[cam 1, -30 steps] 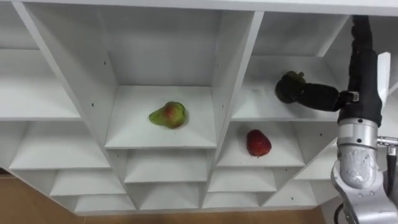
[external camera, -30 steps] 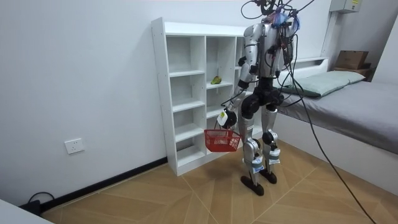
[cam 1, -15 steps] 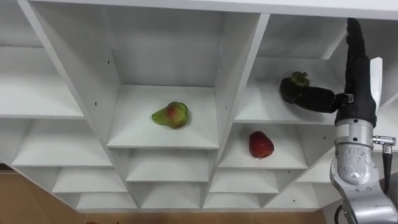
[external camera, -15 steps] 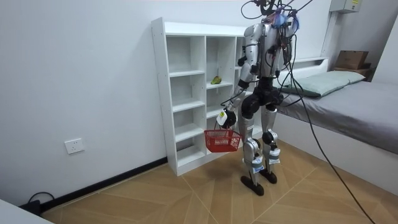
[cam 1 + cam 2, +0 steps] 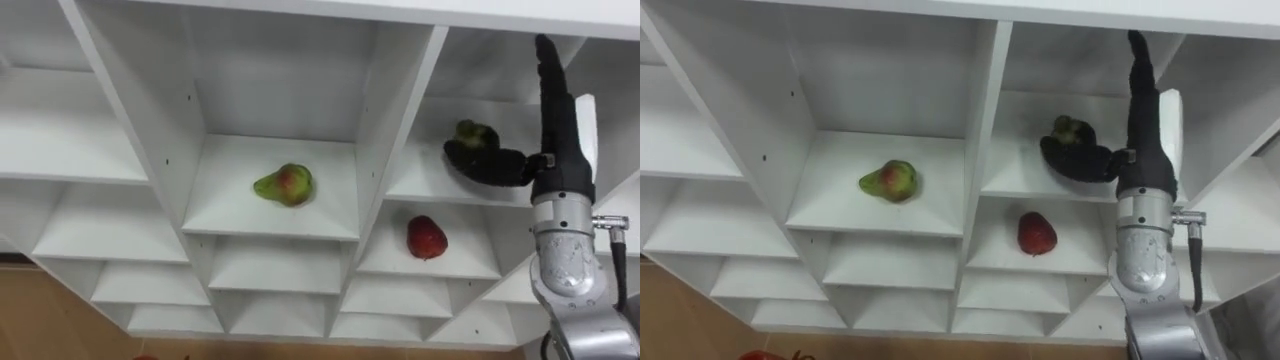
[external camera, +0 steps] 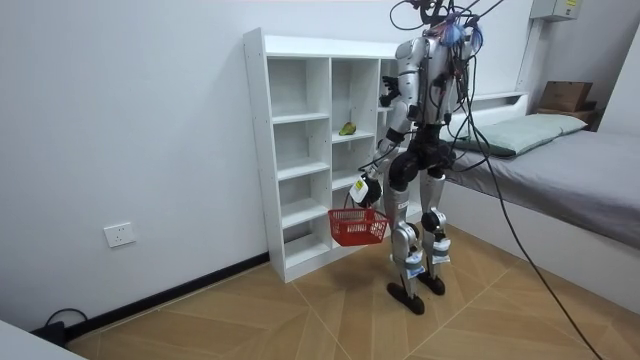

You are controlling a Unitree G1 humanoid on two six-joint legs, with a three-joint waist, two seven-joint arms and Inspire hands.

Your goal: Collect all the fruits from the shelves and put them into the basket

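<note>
Left eye view shows the white wooden closet [image 5: 395, 130] of open compartments across the frame. At the right of the frame, the robot's right hand [image 5: 490, 165] reaches into the upper right compartment, its dark fingers open and its thumb in front of the lower part of a dull green, lumpy fruit [image 5: 468, 133], which sits just above the shelf board there. A green pear with a red blush [image 5: 285, 185] lies on its side in the middle compartment, near the centre of the frame, well apart from the hand. A round red fruit [image 5: 427, 237] rests in the compartment directly below the one with the hand, lower right of centre.

Room view has the robot standing upright on the wooden floor, close against the closet's front, with a grey bed [image 6: 560, 170] behind it at the right of the frame. Its left hand [image 6: 364, 190] hangs low at its side, closed on the handle of a red plastic basket [image 6: 357, 228] that dangles beside its thigh.
</note>
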